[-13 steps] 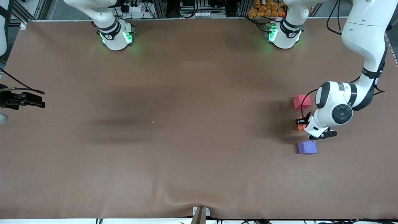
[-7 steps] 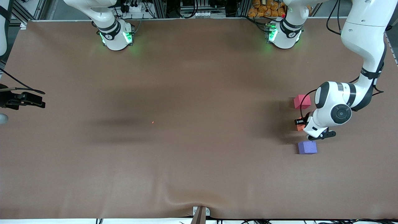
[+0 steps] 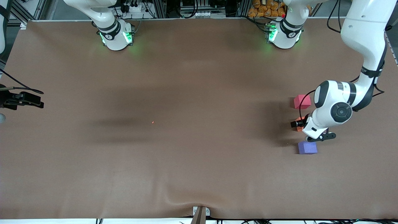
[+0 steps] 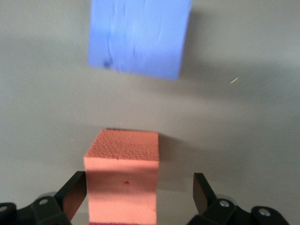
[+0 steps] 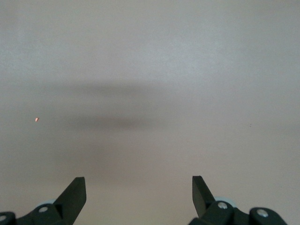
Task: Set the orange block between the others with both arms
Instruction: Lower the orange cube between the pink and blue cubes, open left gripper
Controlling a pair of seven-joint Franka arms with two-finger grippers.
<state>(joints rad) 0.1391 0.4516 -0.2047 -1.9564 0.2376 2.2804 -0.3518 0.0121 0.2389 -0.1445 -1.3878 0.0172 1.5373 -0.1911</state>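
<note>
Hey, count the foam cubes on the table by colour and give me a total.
Orange cube: 1
Pinkish-red cube: 1
Purple-blue cube: 1
Total: 3

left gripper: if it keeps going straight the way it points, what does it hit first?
Probably the small matte orange foam cube, which sits between the open left gripper fingers, close to one. Past it, the brown table; the purple-blue cube lies off to one side.
</note>
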